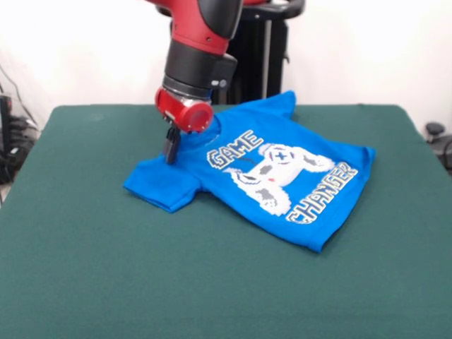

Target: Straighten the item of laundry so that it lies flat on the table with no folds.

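The item of laundry, a bright blue T-shirt (261, 169) with a white game controller print and "GAME CHANGER" lettering, lies print-up on the green table (106, 268), turned at an angle. Its left sleeve (161, 185) looks doubled at the edge, and the other sleeve points toward the far side. My gripper (170, 150) comes down from the red and black arm and its black tips hang just above the shirt near the collar, at the left shoulder. The tips look held together, with the shirt's cloth under them; whether cloth is pinched between them does not show.
Green felt stretches wide around the shirt, to the front and left. The black pedestal column (265, 56) stands behind the table's far edge. Dark equipment sits off the table's left side (10, 134) and right side (436, 134).
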`<state>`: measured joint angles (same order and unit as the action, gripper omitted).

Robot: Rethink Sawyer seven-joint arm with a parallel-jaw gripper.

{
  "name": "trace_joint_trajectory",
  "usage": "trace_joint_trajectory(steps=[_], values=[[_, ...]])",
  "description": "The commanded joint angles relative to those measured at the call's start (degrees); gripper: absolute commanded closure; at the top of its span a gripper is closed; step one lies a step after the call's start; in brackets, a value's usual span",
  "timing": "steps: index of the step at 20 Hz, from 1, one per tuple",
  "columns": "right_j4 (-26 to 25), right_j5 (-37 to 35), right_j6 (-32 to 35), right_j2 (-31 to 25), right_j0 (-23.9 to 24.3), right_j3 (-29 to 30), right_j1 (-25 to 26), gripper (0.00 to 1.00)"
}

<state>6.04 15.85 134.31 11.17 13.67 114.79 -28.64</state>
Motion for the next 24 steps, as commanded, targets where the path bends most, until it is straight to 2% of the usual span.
trace_joint_trajectory(steps=[1,3,4,16,20,24], values=[[-0.57,-5.95,4.20,-3.33,-0.05,-2.08,0.36,1.00],[-1.07,-5.82,3.87,-3.29,-0.12,-2.29,0.51,1.00],[-1.16,-5.38,3.95,-2.95,-0.51,-2.40,0.68,0.00],[-3.19,-5.62,4.33,-5.10,1.91,-2.22,0.05,0.00],[-4.04,-6.55,5.74,-7.09,2.61,0.92,-2.25,0.00],[-3.06,-5.01,9.30,-9.17,1.36,4.96,-3.06,0.00]])
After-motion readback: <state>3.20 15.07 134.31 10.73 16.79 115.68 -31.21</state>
